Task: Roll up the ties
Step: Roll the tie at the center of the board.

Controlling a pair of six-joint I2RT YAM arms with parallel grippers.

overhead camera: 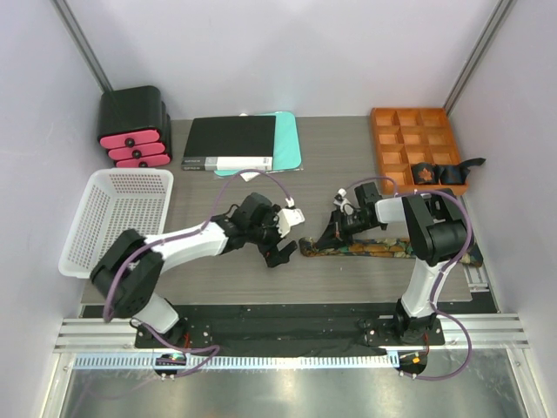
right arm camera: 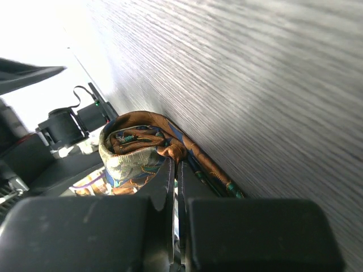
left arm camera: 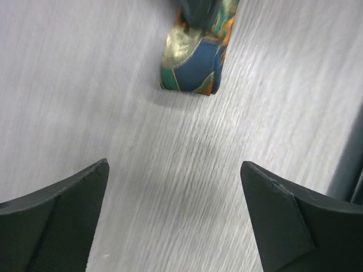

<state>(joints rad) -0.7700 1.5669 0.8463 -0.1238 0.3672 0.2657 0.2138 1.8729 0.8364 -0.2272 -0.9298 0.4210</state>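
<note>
The tie (overhead camera: 370, 248) lies flat on the table (overhead camera: 348, 174) in front of the right arm. It runs left to right, and part of its right stretch is hidden under that arm, but its far end shows from above, to the right of the arm. The right wrist view shows its left end (right arm camera: 139, 150) curled into a loose loop of orange, gold and blue cloth.

The right gripper (right arm camera: 174, 164) has its fingers pressed together, pinching the cloth at the edge of that loop. How much cloth sits between them is hidden by the fingers. From above, this gripper (overhead camera: 326, 237) is only a dark shape over the tie's left end.

The left gripper (left arm camera: 174, 170) has its fingers (left arm camera: 62, 221) spread wide and holds nothing, with bare table between them. In its view, which is blurred, the tie's end (left arm camera: 195, 62) lies just beyond, cut off at the top edge by a dark shape sitting on it. From above, this gripper (overhead camera: 287, 237) is just left of the tie, apart from it.

At the far right is an orange tray (overhead camera: 387, 139) of square compartments. A rolled tie (overhead camera: 424, 172) sits in a near one, and a dark strip (overhead camera: 470, 164), too small to identify, hangs over the tray's right edge. On the left are a white basket (overhead camera: 87, 235) and a black drawer unit (overhead camera: 132, 109). A black folder (overhead camera: 231, 138) lies at the far middle.
</note>
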